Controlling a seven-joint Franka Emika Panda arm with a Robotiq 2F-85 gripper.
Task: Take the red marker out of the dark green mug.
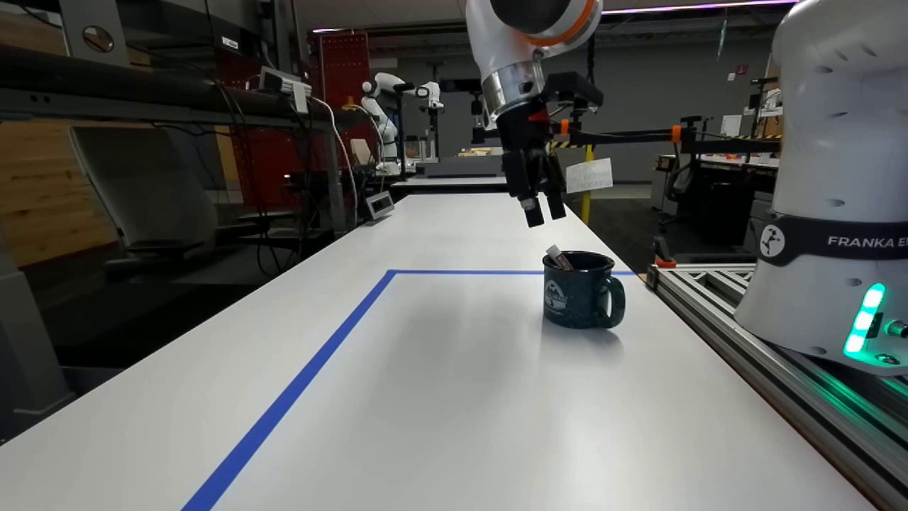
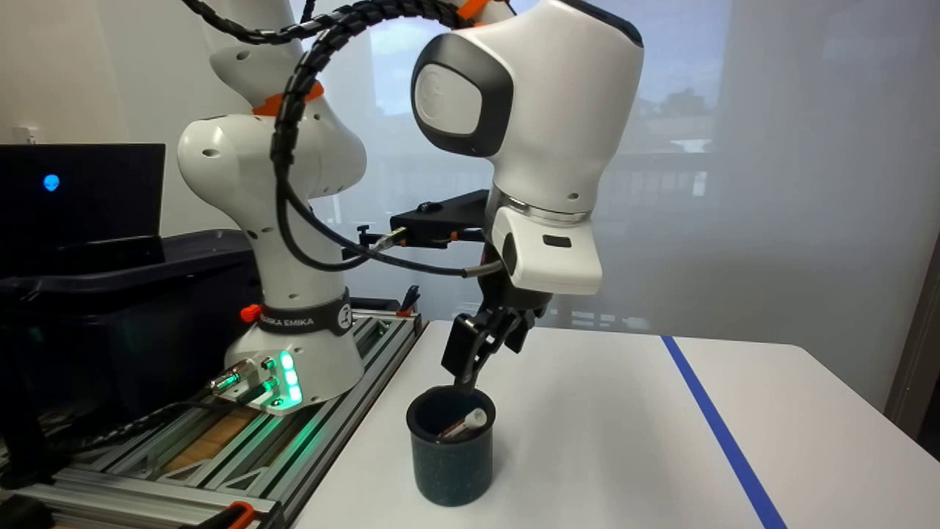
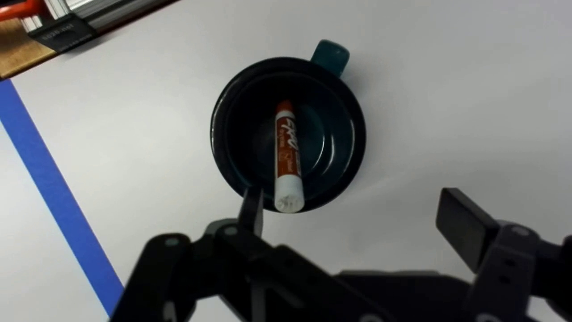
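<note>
The dark green mug (image 1: 580, 305) stands upright on the white table, and it also shows in an exterior view (image 2: 452, 470) and in the wrist view (image 3: 357, 147). The red marker (image 3: 287, 147) leans inside it, red tip down, its white end resting at the rim. That white end shows in both exterior views (image 1: 559, 257) (image 2: 470, 422). My gripper (image 1: 547, 213) is open and empty above the mug, apart from it. In the wrist view the gripper (image 3: 357, 210) has its fingers wide apart, the left fingertip overlapping the mug's rim just left of the marker's end.
Blue tape (image 1: 312, 376) marks lines on the white table (image 1: 454, 397). A metal rail (image 1: 752, 376) with the robot's base (image 1: 816, 298) runs along the table's edge beside the mug. The mug's handle (image 3: 330, 57) points away from the gripper in the wrist view.
</note>
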